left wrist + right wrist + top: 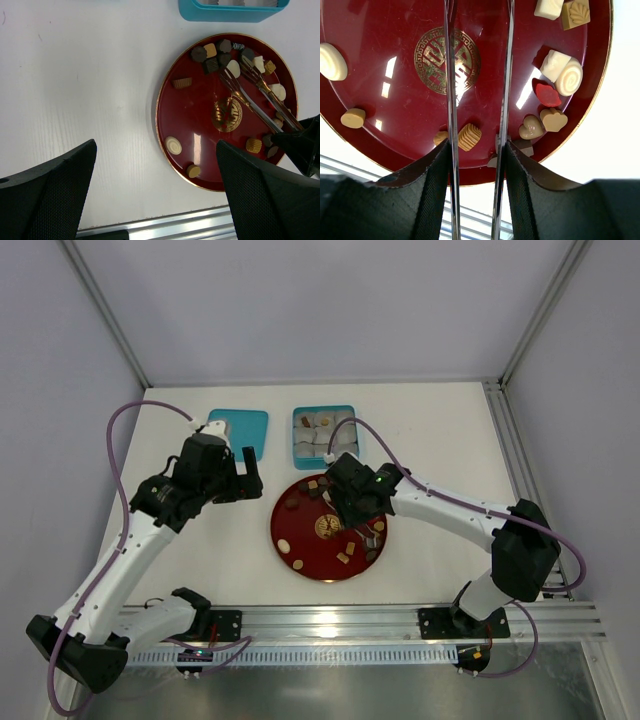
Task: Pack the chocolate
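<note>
Several chocolate pieces, dark brown point(210, 65), light brown point(469, 136) and cream point(173, 145), lie on a round red plate point(275, 525). My right gripper point(350, 502) hovers over the plate's right half and is shut on metal tongs point(451, 75). The tong arms point(250, 100) stand apart, and their tips reach the cluster at the plate's far edge, where a cream oval piece point(233, 67) lies between them. My left gripper point(240, 478) is open and empty above the bare table left of the plate. In its own view it point(155, 200) frames the plate's near-left rim point(160, 115).
A blue box point(323, 435) with white paper cups stands just behind the plate, and its lid point(240, 430) lies to the left. An aluminium rail point(350, 618) runs along the table's near edge. A red lip-shaped piece point(547, 95) and heart pieces point(531, 127) lie near the rim.
</note>
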You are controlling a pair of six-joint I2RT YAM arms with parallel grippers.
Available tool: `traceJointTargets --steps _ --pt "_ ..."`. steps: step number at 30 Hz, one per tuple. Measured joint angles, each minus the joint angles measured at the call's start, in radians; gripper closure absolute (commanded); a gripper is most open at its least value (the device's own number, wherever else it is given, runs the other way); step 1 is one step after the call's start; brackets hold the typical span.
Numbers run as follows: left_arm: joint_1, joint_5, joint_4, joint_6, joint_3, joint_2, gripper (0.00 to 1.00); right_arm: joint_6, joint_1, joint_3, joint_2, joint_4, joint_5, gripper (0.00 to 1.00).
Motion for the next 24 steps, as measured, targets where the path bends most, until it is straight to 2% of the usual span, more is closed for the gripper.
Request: traceJointTargets --steps 4,5,16,24 --pt "0.000 0.000 0.000 0.000 0.000 0.000 0.00 -0.002 0.000 0.004 0.000 0.000 0.000 0.54" --pt "0.000 0.000 0.000 0.000 0.000 0.000 0.00 -0.003 0.000 0.005 0.000 0.000 0.000 0.58" --pt "0.000 0.000 0.000 0.000 0.000 -0.006 0.00 -0.006 0.000 0.013 0.000 -0.002 0.000 0.68" --pt "0.000 0.000 0.000 -0.001 0.000 -0.012 0.00 -0.006 0.000 0.016 -0.006 -0.016 0.000 0.69"
